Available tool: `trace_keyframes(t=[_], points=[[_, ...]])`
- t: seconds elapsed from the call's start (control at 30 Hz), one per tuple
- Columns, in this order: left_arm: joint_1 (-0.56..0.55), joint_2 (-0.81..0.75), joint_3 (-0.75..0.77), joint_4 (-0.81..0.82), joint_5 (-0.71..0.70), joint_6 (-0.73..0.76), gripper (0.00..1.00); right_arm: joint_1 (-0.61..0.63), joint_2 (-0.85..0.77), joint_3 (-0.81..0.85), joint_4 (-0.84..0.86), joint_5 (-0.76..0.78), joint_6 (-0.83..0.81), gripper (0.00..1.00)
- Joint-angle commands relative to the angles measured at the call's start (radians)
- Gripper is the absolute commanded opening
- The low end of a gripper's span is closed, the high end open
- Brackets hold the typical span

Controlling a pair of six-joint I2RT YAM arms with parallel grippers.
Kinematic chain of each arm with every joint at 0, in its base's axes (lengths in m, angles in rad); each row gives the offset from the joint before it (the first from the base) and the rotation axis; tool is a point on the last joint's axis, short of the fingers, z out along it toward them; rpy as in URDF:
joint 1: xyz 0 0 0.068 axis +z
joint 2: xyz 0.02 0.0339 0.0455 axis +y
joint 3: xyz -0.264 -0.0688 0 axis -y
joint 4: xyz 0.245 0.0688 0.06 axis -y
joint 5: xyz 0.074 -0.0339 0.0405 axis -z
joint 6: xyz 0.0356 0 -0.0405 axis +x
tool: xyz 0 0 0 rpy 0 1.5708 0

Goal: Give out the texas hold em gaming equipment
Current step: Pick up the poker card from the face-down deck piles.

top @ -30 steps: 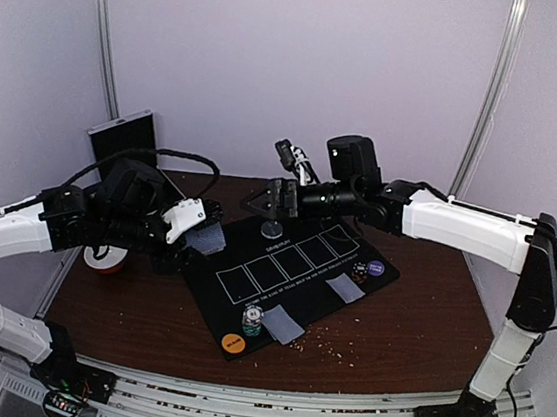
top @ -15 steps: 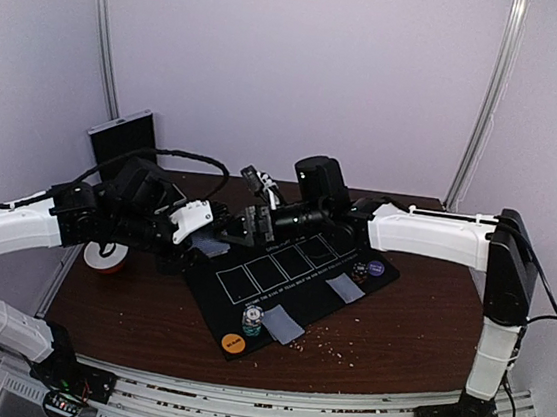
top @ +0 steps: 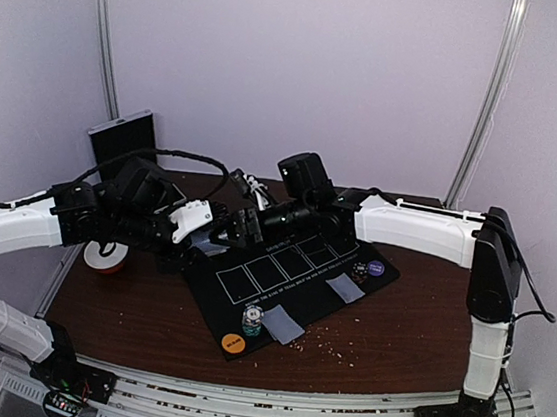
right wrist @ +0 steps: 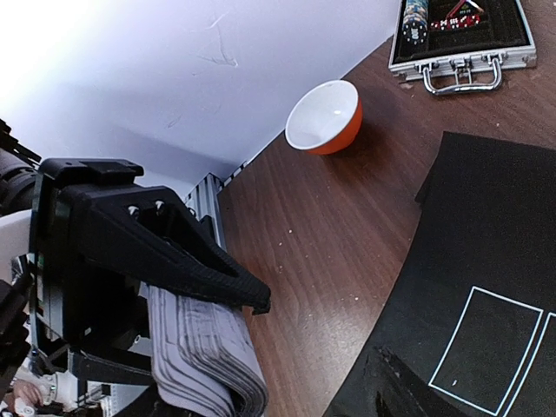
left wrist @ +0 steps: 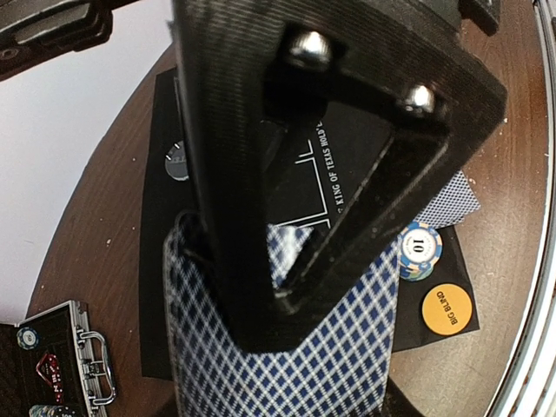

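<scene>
My left gripper (top: 198, 232) is shut on a thick deck of blue-diamond-backed cards (left wrist: 347, 365), held over the left corner of the black mat (top: 278, 299). The deck's edge shows in the right wrist view (right wrist: 204, 365) under the left finger. My right gripper (top: 239, 226) hangs right beside the deck with its jaws apart and nothing in them. On the mat lie two face-down cards (top: 284, 323) (top: 345, 289), two chip stacks (top: 253, 318) (top: 360, 271), an orange disc (top: 233, 343), a purple disc (top: 376, 268) and a clear disc (left wrist: 176, 162).
A red-and-white bowl (top: 105, 259) sits on the table under the left arm. The silver case (top: 123, 139) stands open at the back left, with chips inside (right wrist: 417, 17). Both arms crowd the mat's left end. Crumbs dot the brown table (top: 364, 339).
My right arm has swung left across the mat, from its back edge to right beside the deck. My left gripper has kept its hold and barely moved.
</scene>
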Motion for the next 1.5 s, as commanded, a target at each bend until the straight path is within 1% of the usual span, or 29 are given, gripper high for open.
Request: trace_keyframes(t=[0.0, 0.1, 0.2, 0.3, 0.47, 0.5, 0.6, 0.7, 0.83, 0.97, 1.03, 1.1, 1.23, 1.27, 1.47], points=[[-0.002, -0.010, 0.026, 0.042, -0.013, 0.012, 0.44, -0.005, -0.060, 0.000, -0.089, 0.067, -0.046, 0.56], [-0.001, -0.007, 0.026, 0.042, -0.022, 0.012, 0.44, -0.004, -0.076, 0.000, -0.096, 0.055, -0.045, 0.46], [-0.001, -0.003, 0.026, 0.042, -0.023, 0.013, 0.44, 0.001, -0.088, 0.008, -0.107, 0.043, -0.050, 0.42], [-0.001, 0.001, 0.029, 0.041, -0.024, 0.013, 0.44, 0.004, -0.104, 0.011, -0.112, 0.041, -0.055, 0.34], [-0.002, 0.004, 0.025, 0.041, -0.030, 0.012, 0.44, 0.006, -0.122, 0.015, -0.131, 0.055, -0.063, 0.14], [-0.001, 0.005, 0.024, 0.041, -0.032, 0.011, 0.44, 0.006, -0.126, 0.017, -0.141, 0.063, -0.069, 0.11], [-0.001, 0.001, 0.018, 0.041, -0.042, 0.010, 0.44, 0.007, -0.141, 0.014, -0.175, 0.089, -0.088, 0.09], [-0.001, 0.000, 0.014, 0.041, -0.044, 0.009, 0.44, 0.006, -0.148, 0.020, -0.228, 0.118, -0.123, 0.00], [-0.001, 0.001, 0.008, 0.042, -0.058, 0.007, 0.44, 0.003, -0.165, 0.032, -0.288, 0.149, -0.150, 0.00], [-0.001, 0.001, 0.005, 0.042, -0.095, -0.003, 0.44, -0.017, -0.224, -0.006, -0.230, 0.148, -0.084, 0.00], [-0.001, 0.005, 0.004, 0.048, -0.123, -0.013, 0.44, -0.035, -0.276, -0.054, -0.167, 0.149, -0.028, 0.00], [-0.002, 0.012, 0.004, 0.056, -0.146, -0.023, 0.45, -0.061, -0.340, -0.134, -0.071, 0.160, 0.048, 0.00], [0.001, 0.029, 0.006, 0.073, -0.189, -0.044, 0.45, -0.132, -0.486, -0.350, 0.138, 0.247, 0.222, 0.00], [0.000, 0.033, 0.006, 0.080, -0.197, -0.049, 0.45, -0.149, -0.520, -0.404, 0.169, 0.284, 0.262, 0.00], [0.001, 0.048, -0.002, 0.112, -0.210, -0.083, 0.45, -0.220, -0.684, -0.772, 0.256, 0.641, 0.540, 0.00]])
